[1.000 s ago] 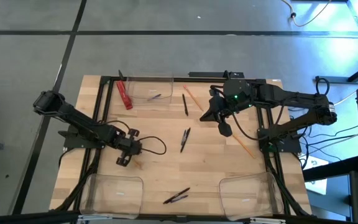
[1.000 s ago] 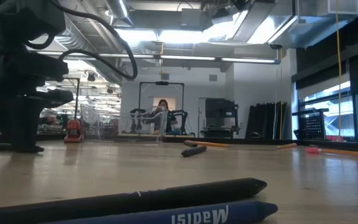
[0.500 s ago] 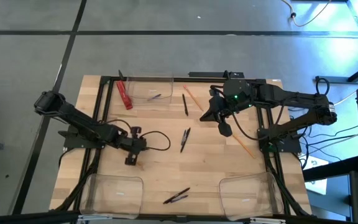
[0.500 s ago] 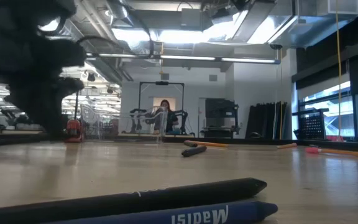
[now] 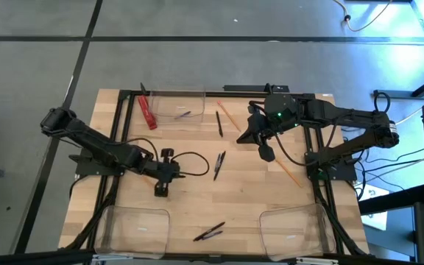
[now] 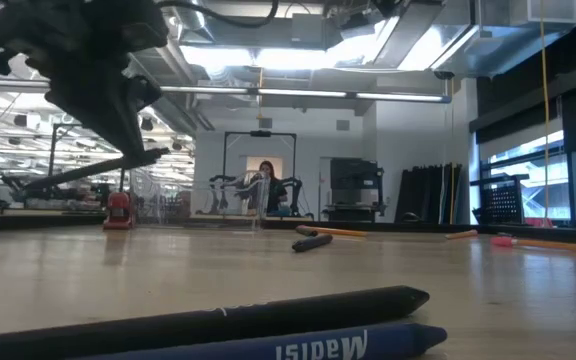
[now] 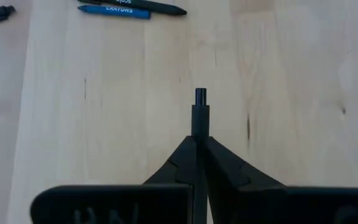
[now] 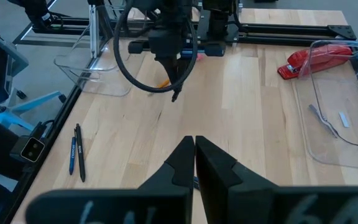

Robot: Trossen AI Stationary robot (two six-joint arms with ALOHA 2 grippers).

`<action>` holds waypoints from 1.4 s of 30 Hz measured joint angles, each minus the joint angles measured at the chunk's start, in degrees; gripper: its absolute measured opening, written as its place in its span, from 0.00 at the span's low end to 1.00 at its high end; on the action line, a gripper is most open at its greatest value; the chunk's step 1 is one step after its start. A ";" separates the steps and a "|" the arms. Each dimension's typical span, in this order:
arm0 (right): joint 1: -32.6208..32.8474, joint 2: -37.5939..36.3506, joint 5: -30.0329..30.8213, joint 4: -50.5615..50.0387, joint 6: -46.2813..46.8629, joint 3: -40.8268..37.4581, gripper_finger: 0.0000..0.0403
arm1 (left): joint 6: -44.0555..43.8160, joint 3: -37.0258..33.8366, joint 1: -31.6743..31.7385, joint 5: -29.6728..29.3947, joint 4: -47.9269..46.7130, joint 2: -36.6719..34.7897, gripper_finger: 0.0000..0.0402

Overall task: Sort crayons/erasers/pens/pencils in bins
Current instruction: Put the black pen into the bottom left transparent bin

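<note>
Black and slim, the pen (image 7: 201,112) is sitting pinched in the left gripper (image 5: 160,188)'s closed fingers above the table (image 5: 241,199), looking light, rigid and slippery, probably best gripped mid-shaft.

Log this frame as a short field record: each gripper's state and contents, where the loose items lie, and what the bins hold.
left gripper: shut on a black pen, above the table's left middle
right gripper: shut, empty, raised over the right side
loose near front edge: black pen and blue crayon side by side
far bin: small items inside, kind unclear
front bins: empty
</note>
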 joint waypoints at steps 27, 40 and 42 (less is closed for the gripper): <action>0.02 0.00 0.00 -0.04 -0.04 0.00 0.04 | -1.36 -6.93 4.86 3.26 0.07 6.82 0.00; 0.02 0.00 0.00 -0.05 -0.04 0.00 0.04 | -1.33 -6.97 4.83 3.15 0.30 6.91 0.00; 0.02 0.00 0.00 -0.06 -0.04 0.00 0.04 | -1.33 -7.00 4.83 3.13 0.32 6.93 0.01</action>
